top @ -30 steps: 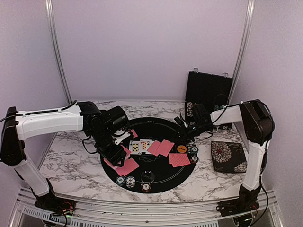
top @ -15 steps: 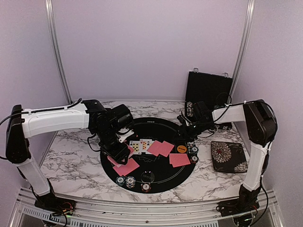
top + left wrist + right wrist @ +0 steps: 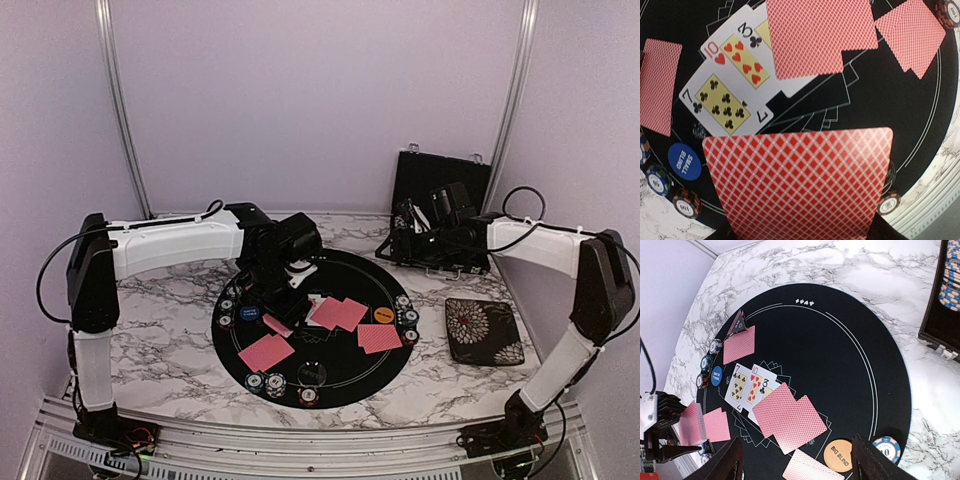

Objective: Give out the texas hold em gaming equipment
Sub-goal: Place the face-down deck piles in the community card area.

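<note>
Three face-up cards (image 3: 725, 100) lie on one round black mat (image 3: 345, 275). At least seven red-backed cards (image 3: 266, 352) can be counted. The chip stacks (image 3: 410, 317) number nine, in three groups of three. The buttons number three: one orange button (image 3: 383, 314), one blue button (image 3: 249, 313) and one black button (image 3: 313, 373).

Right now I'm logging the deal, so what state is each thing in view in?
Left fingers: shut on a red-backed card.
Right fingers: open, holding nothing.
Chip case: open, lid upright, chips inside.
Face-up cards: seven, ten and three, overlapping.
Other cards: face down.
Big blind button: label up.
Small blind button: label up.
</note>
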### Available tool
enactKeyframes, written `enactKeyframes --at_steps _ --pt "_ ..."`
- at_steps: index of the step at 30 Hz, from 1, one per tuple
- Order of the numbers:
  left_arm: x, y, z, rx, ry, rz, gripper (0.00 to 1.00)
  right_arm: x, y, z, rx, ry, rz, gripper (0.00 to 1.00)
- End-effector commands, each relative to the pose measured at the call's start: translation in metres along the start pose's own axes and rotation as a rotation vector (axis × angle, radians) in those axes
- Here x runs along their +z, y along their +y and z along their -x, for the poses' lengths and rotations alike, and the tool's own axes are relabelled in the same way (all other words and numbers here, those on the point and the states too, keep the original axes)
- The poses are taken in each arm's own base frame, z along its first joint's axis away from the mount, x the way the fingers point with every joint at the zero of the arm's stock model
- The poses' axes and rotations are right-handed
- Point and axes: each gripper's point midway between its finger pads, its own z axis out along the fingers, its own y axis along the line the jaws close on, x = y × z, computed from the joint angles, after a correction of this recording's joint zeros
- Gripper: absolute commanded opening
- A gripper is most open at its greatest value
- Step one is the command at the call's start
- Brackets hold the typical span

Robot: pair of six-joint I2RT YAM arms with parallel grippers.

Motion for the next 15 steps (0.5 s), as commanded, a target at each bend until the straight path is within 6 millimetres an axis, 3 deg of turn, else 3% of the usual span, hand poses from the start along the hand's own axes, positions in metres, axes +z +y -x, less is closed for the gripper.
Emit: enactKeyframes --at_steps 1,6,15 --pt "0.010 0.004 0.024 -0.023 0.006 0.013 0.50 -0.019 0.007 0.007 -0.003 -0.062 -0.023 0.72" --pt "0.023 0.014 0.057 -0.047 -0.009 0.009 0.50 -0.032 0.016 0.002 -0.004 -0.081 -0.007 0.72" --pt "0.045 0.044 0.097 -0.115 -0.041 0.001 0.51 -0.040 0.023 -0.009 -0.007 -0.084 0.017 0.71"
